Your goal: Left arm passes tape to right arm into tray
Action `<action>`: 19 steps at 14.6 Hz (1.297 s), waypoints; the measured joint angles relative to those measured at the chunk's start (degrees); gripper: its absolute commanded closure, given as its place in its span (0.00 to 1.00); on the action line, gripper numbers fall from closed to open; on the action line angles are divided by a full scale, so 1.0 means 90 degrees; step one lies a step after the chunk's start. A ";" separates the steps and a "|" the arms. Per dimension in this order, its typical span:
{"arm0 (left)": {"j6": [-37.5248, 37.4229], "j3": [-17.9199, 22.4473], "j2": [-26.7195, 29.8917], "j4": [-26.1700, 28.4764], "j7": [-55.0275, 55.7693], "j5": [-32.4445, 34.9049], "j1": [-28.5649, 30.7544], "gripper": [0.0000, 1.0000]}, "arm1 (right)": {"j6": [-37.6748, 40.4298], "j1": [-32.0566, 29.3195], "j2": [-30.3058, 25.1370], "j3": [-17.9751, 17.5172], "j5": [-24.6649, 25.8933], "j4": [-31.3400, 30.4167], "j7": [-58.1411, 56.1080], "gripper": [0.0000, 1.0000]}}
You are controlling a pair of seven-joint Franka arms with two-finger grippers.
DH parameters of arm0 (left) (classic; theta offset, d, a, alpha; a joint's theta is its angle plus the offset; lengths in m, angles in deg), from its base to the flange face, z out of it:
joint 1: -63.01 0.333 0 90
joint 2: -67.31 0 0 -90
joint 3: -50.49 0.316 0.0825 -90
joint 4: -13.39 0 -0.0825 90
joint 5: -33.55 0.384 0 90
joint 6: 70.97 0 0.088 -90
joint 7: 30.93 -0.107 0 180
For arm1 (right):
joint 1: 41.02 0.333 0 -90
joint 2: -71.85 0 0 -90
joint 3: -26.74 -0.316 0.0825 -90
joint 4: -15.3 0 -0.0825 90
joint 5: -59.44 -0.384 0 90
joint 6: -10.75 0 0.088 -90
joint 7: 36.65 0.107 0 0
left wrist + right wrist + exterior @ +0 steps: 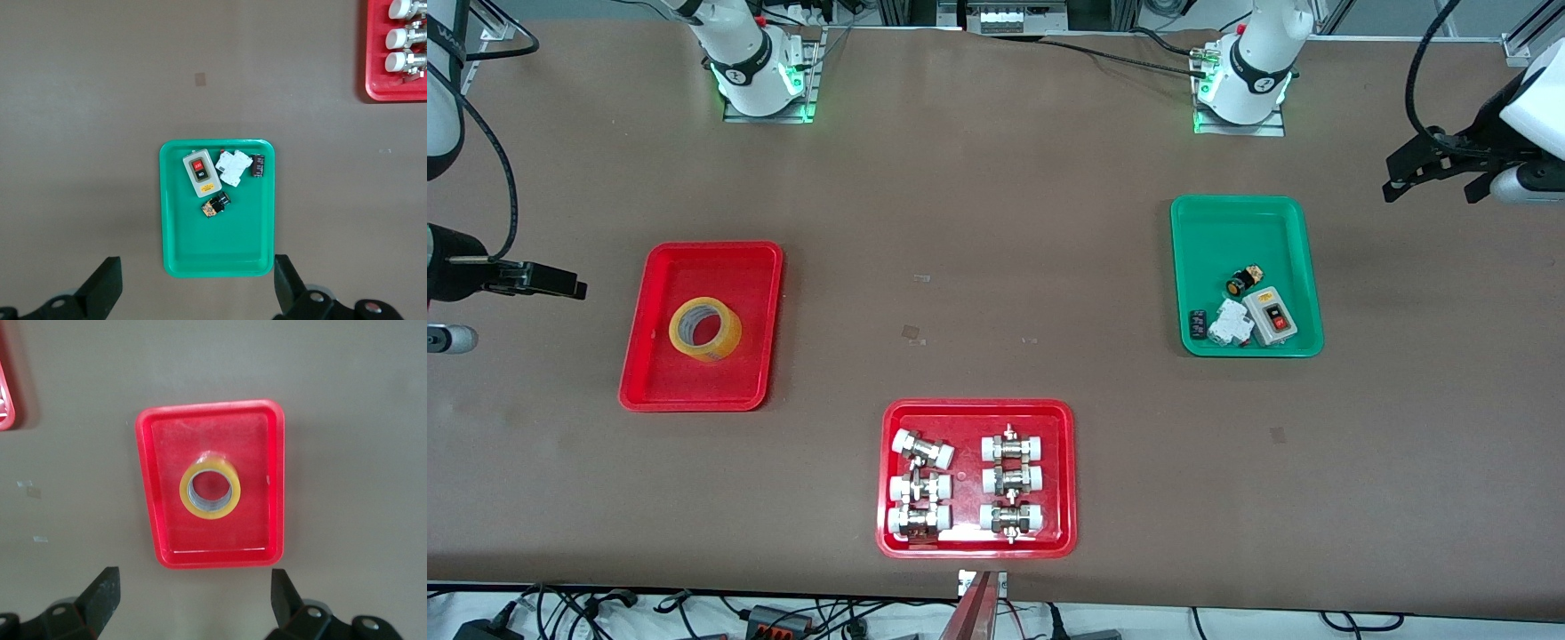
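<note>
**Tape already in the tray, both grippers empty and clear**

The roll of translucent yellow packing tape [705, 329] lies flat, core upward, near the middle of the plain red rectangular plastic tray [649, 356], so the job looks finished. The chief risk, as I judge it, is a needless re-grasp: fingers coming down on the roll could knock the shallow tray askew or tip the tape over the rim.

The right gripper [193, 600] hangs high above the table with its jaws spread wide and nothing between them; the tape sits well below it, just off its centreline (the tray's rim is nearest). The left gripper [197, 287], likewise wide open and empty, waits over the green plastic tray [1209, 222] of switches, well apart from the tape.
</note>
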 measured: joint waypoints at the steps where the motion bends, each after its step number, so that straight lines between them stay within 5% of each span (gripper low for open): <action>1: -0.0026 -0.0009 -0.0109 -0.0135 0.0005 0.0000 -0.0021 0.00 | -0.0029 0.0011 -0.0004 0.0010 0.0003 0.0066 0.0010 0.00; 6: -0.0236 -0.0011 -0.0654 -0.0717 0.0009 0.0000 -0.0037 0.00 | -0.0778 0.0653 -0.0150 0.0597 0.0090 0.0078 0.0031 0.00; 12: -0.0267 -0.0005 -0.0768 -0.0744 0.0014 0.0000 -0.0026 0.00 | -0.1195 0.0702 -0.0285 0.0672 0.0152 -0.0184 0.0030 0.00; 19: -0.0274 -0.0004 -0.0768 -0.0758 0.0019 -0.0001 -0.0018 0.00 | -0.2126 0.0725 -0.1690 0.0672 0.0170 -0.2258 -0.0065 0.00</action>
